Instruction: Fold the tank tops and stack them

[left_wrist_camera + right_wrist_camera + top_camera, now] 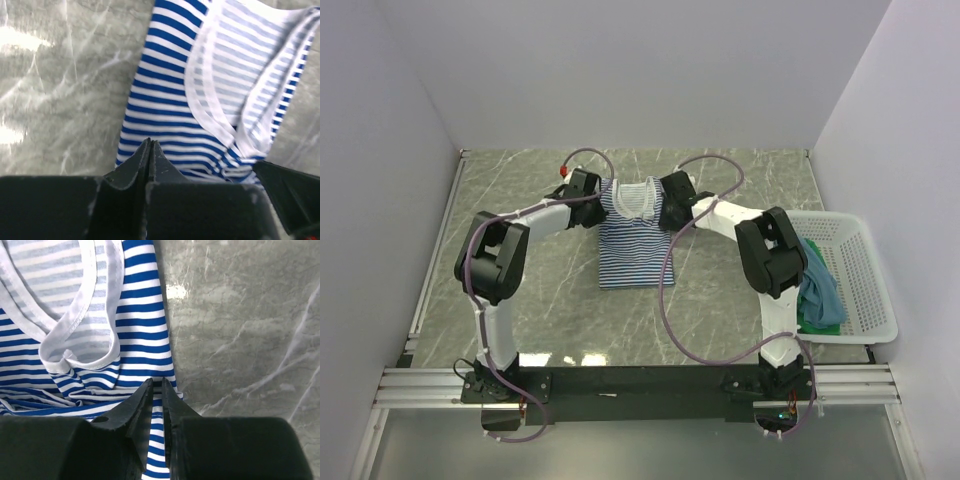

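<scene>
Striped tank top (632,240) lies flat mid-surface toward the far edge, long axis running far to near, neckline farthest. Left end effector (150,145) is clenched at its left-side shoulder, hold on cloth unconfirmed. Right end effector (156,385) grasps the right-side shoulder. Both are equally near.

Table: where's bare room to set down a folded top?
Free: marble between striped top hem and arm bases, though a cable crosses it; far corners behind the arms. Crowded: top's shoulders, left gripper and right gripper there; right edge, taken by basket.
</scene>
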Available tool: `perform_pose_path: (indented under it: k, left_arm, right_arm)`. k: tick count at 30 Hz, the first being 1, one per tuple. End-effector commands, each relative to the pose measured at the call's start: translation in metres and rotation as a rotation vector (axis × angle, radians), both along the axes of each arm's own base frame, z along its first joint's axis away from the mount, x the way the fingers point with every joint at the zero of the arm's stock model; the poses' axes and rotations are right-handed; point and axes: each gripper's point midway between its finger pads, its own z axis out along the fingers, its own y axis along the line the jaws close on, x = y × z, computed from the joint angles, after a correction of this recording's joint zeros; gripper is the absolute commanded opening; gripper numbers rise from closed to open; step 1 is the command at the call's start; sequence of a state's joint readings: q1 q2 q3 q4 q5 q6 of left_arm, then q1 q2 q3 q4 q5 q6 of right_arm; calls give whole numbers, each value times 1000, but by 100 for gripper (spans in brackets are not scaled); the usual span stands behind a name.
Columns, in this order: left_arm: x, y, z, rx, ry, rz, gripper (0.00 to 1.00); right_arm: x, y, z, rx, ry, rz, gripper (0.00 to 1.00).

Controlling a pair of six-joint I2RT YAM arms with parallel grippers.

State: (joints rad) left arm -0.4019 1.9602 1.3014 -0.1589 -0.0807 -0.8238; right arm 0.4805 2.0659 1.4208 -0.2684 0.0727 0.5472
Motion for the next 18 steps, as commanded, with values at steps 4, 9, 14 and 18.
perform_pose_path:
  k: [4, 9, 14, 18]
  left_arm:
    - [16, 4, 24, 17, -58, -10, 9]
    - [9, 15, 78, -10, -157, 27, 26]
    - [-19, 19, 91, -44, -178, 33, 18]
    - [-43, 9, 75, -55, -132, -3, 1]
  right_arm:
    - [16, -4, 10, 14, -17, 5, 20]
    - [24, -5, 24, 16, -39, 8, 20]
    - [27, -13, 64, 22, -115, -29, 25]
    - [19, -20, 92, 36, -159, -65, 27]
